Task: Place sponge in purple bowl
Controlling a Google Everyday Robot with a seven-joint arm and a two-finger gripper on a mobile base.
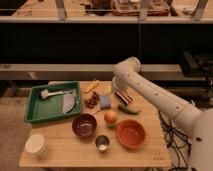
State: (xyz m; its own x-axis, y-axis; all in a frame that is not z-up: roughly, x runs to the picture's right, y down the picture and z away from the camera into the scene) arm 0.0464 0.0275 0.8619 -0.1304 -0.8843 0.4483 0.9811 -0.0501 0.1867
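Note:
The blue sponge [105, 101] lies on the wooden table [70, 147], just right of a dark red grape-like cluster [91, 101]. The purple bowl [84, 125] stands in front of it, nearer the table's front, and nothing lies in it. My gripper [122, 97] hangs at the end of the white arm, just right of the sponge and a little above the table, apart from the sponge.
A green tray [35, 112] with utensils sits at the left. An orange bowl [131, 133], a small metal cup [102, 143], an orange fruit [110, 116], a green item [129, 109], a white cup [37, 145] and a yellow item [92, 87] also stand on the table.

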